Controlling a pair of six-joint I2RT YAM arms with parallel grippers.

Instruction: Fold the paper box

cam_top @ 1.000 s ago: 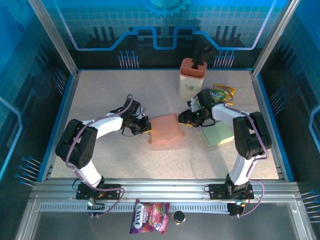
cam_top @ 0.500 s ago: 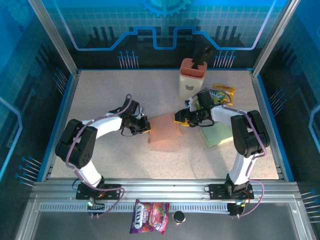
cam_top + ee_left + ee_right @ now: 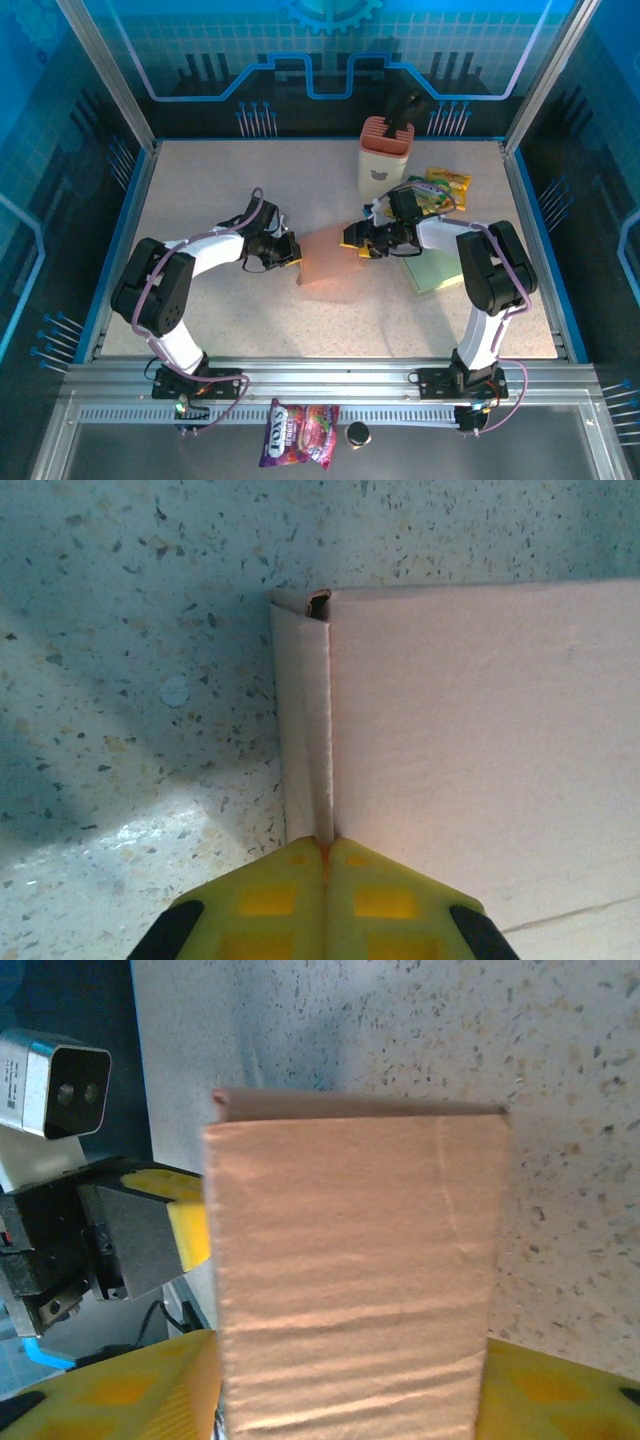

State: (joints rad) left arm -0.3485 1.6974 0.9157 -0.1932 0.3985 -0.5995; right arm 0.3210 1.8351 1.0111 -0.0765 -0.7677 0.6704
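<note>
Two claws: both are working on the paper box (image 3: 330, 265), one on each side of it.
Left side: the left claw (image 3: 325, 852) is squeezing shut on a thin folded edge of the box, and its yellow tips are meeting at the bottom middle of the left wrist view.
Right side: the right claw (image 3: 350, 1380) is standing partly open, with one yellow finger (image 3: 120, 1390) on each side of a wide pink flap. It looks like it is holding that flap across its width.
Step now: I think the claws are bending one side of the box up along its crease.
Doing it well: the left claw should be pinning its edge tight so the box is not sliding on the speckled table (image 3: 200, 190). The right claw should be turning the flap slowly and evenly, so the paper is not crumpling or slipping out.
Where the box is: it is lying in the middle of the top view, between the two claws and touching both.
Box and left claw: the edge is running from the tips up the middle of the left wrist view, with the big pink panel spreading to the right.
Box and right claw: the flap is reaching from between the fingers at the bottom edge up toward the top of the right wrist view.
</note>
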